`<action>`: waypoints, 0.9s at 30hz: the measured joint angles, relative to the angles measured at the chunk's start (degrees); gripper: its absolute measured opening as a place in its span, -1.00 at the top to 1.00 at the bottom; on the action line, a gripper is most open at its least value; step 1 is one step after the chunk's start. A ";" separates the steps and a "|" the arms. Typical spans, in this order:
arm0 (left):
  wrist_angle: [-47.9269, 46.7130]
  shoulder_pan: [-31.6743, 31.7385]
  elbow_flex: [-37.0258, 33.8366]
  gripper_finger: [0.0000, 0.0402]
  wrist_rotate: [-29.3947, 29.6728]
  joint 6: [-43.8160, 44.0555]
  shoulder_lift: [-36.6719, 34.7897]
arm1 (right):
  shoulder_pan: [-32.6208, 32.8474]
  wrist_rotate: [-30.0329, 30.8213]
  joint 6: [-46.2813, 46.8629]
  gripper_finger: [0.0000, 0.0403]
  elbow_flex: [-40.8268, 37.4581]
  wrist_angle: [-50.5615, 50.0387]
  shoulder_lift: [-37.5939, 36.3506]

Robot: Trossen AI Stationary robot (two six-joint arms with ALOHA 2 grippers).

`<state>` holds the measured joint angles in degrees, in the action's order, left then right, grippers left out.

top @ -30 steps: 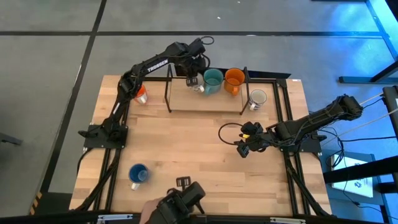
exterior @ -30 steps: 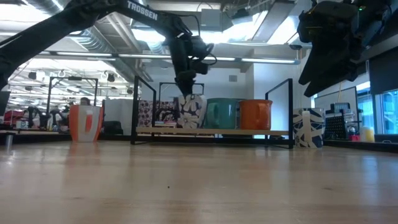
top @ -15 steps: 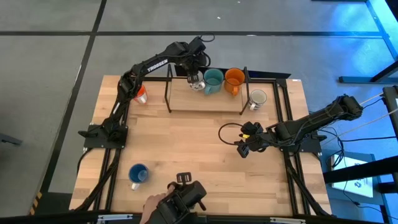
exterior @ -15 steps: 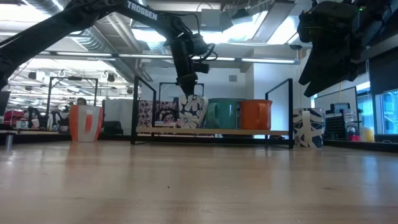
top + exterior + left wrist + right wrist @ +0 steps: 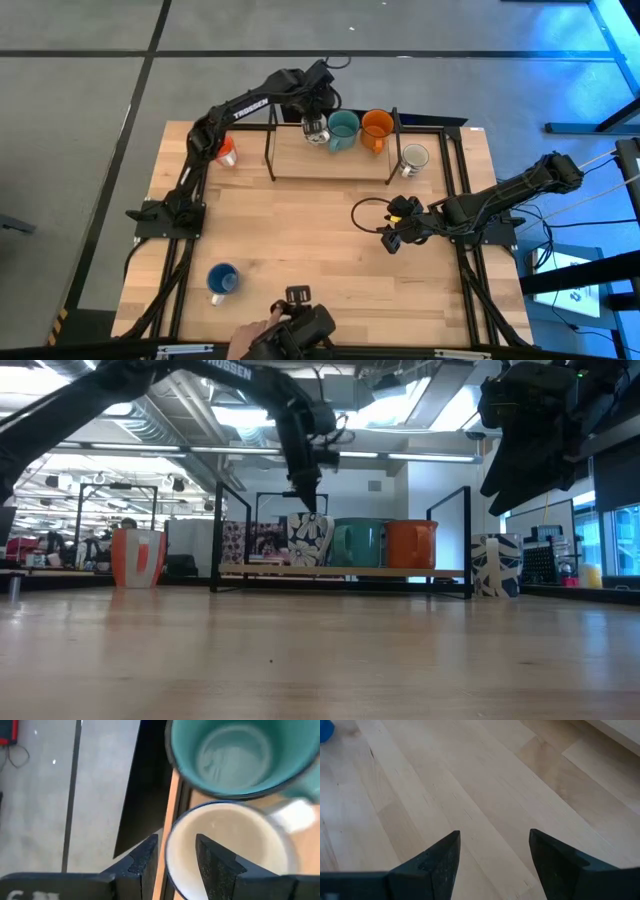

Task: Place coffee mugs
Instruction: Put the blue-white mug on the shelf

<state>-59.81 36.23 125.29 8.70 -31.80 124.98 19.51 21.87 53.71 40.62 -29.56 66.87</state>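
The left gripper (image 5: pixel 314 122) is held with fingers spread directly above the flowered mug (image 5: pixel 310 541), whose rim lies between them. The right gripper (image 5: pixel 391 239), spread and empty, is kept well apart from it.

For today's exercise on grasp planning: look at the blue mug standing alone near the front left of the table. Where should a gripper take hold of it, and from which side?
Grip the blue mug by its rim wall, coming straight down from above. It stands upright with its mouth open upward and bare table around it, so one finger can likely go inside and one outside, away from the handle.
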 joint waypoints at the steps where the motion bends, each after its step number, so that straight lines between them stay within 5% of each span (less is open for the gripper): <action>1: -0.15 -0.42 0.00 0.37 0.24 0.45 -0.70 | -0.02 -0.06 -0.04 -0.10 0.00 0.00 0.00; 11: -4.07 -4.82 0.04 0.37 -1.24 7.79 -9.40 | 0.02 -0.51 -2.79 -0.10 2.54 -0.96 -0.42; 17: -8.85 -7.15 -0.87 0.38 -9.01 14.94 -16.34 | 0.02 -1.42 -5.24 -0.10 4.99 -2.08 -0.73; 27: 3.66 -15.15 -31.82 0.39 -9.81 29.45 -40.71 | 0.00 -0.28 -8.22 -0.10 6.62 -3.18 -2.14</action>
<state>-56.14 21.08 93.48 -1.10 -2.35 84.27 19.51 21.59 45.49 47.24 -32.74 64.73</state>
